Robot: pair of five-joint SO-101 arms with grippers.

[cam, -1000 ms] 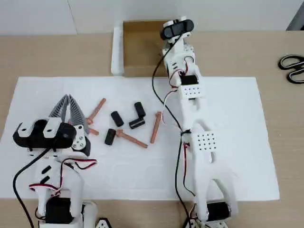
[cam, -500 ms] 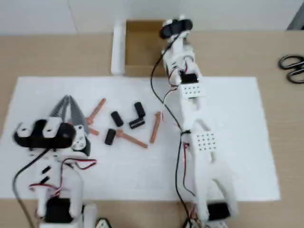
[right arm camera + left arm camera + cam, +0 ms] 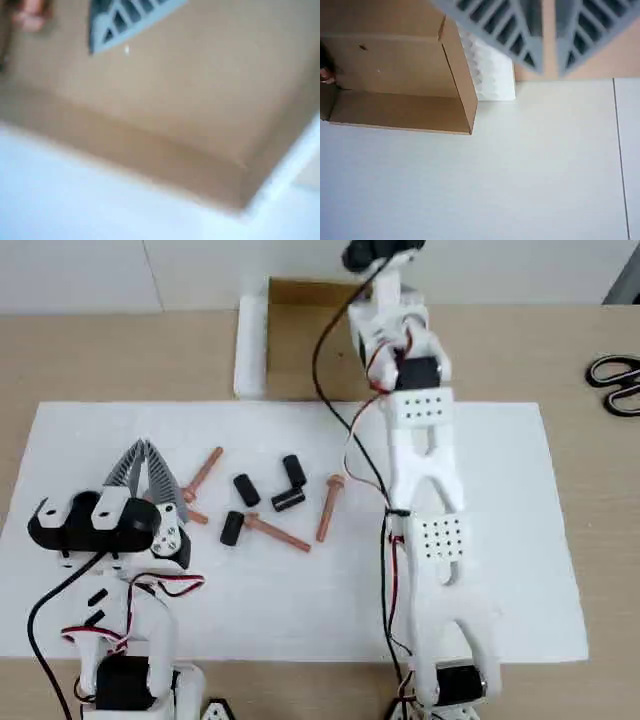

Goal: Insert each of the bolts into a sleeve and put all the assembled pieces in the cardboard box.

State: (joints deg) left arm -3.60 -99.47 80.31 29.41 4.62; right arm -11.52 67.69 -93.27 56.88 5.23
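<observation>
Several reddish bolts (image 3: 328,508) and black sleeves (image 3: 246,490) lie loose on the white mat (image 3: 300,590) in the high view. One bolt (image 3: 278,534) lies with its head against a sleeve (image 3: 232,528). The cardboard box (image 3: 300,340) stands at the far edge, and my right arm's wrist (image 3: 375,255) is above it. In the right wrist view my right gripper (image 3: 100,40) hangs over the box floor (image 3: 200,90), beside a reddish bolt end (image 3: 30,12). My left gripper (image 3: 147,446) rests shut and empty at the mat's left, beside a bolt (image 3: 205,472).
A white foam block (image 3: 250,345) stands against the box's left wall. Scissors (image 3: 615,380) lie on the wooden table at the far right. The left wrist view looks across the mat to the box (image 3: 395,65) and the foam block (image 3: 492,75).
My right arm has moved farther over the box, toward its far side. The left arm and the loose parts have stayed where they were.
</observation>
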